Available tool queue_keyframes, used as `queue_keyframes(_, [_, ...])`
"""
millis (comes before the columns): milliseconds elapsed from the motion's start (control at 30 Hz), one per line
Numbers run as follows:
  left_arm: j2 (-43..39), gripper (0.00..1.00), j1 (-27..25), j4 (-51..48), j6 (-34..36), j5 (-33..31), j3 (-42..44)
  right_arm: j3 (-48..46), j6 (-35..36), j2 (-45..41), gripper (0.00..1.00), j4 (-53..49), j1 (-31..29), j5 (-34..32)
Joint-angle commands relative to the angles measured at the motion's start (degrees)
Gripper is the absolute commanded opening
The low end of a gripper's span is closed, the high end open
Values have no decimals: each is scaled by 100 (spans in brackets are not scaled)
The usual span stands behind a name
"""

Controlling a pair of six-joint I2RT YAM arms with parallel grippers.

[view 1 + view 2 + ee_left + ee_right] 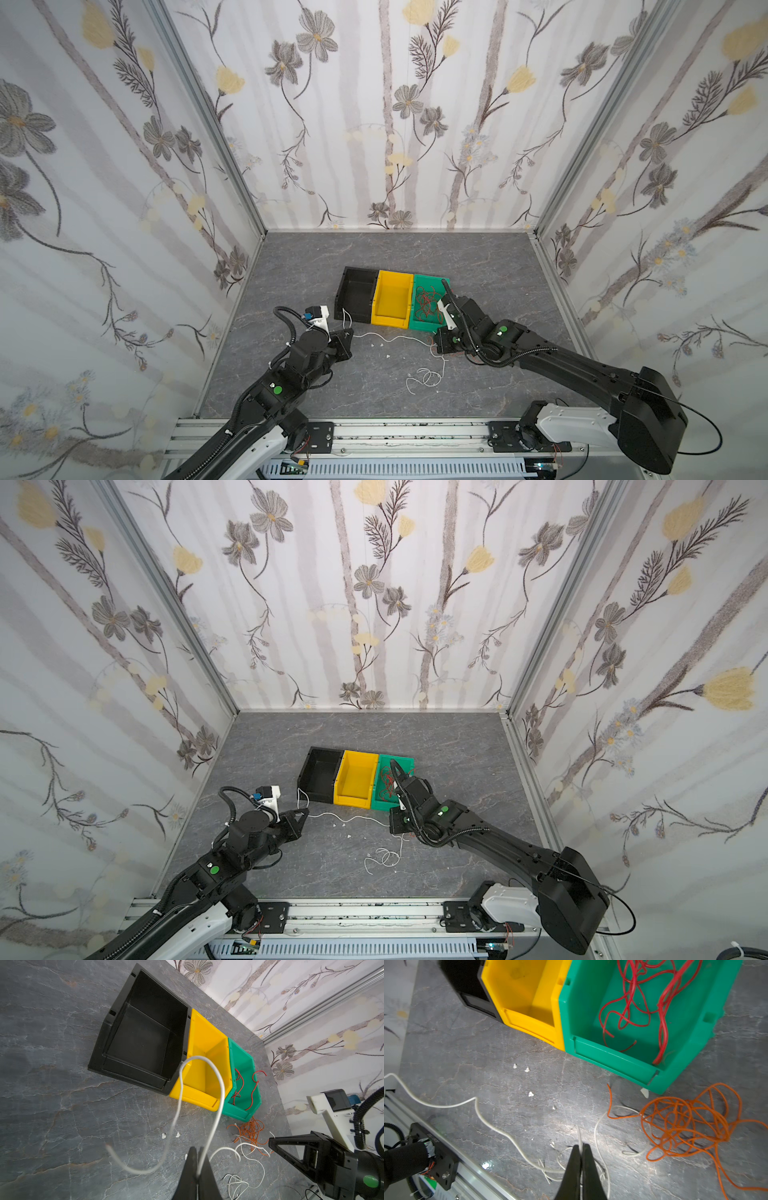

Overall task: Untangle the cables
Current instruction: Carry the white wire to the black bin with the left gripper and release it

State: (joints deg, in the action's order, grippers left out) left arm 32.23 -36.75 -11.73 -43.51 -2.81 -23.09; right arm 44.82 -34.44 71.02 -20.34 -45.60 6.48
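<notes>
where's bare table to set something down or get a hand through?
Free: table behind the bins to the back wall; strip between black bin and left wall. Crowded: front of the bins, white cable between left tool and right tool, orange tangle by green bin.

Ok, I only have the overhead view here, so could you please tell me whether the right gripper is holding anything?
Observer: Yes, the right wrist view shows the right gripper shut on a thin white cable.
Operator: Thank you. Is anything hidden beneath that arm?
Observer: An orange tangle lies beside the green bin, outside it, with white cable running into it.
Operator: And what exactly does the left gripper hold?
Observer: The left wrist view shows the left gripper shut on a white loop whose free end curls loose; whether it is the same cable, I cannot tell.
</notes>
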Motion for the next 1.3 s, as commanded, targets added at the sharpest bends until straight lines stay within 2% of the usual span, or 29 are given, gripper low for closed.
queue_keyframes(0, [267,2,120,126,265,190,-257,129,17,130,10,697,-27,779])
queue_keyframes(100, [585,2,227,159,448,315,-522,217,-46,261,25,996,-44,1070])
queue_keyframes(333, [1147,1,393,-240,973,210,-1247,316,-123,48,48,1234,-3,1241])
queue_keyframes(467, [1468,1,539,-739,1382,2,-1825,259,-116,-254,50,1205,53,1243])
queue_keyframes(933, [3098,0,688,-2388,2672,-1378,-3752,-306,-150,-979,50,1058,461,1041])
queue_keyframes(1167, [3929,0,721,-2280,2974,-1271,-4152,-497,-162,-1123,51,1102,557,1075])
queue_keyframes(1267, [4348,0,825,-2101,3023,-982,-4245,-599,-163,-1252,50,1089,594,1060])
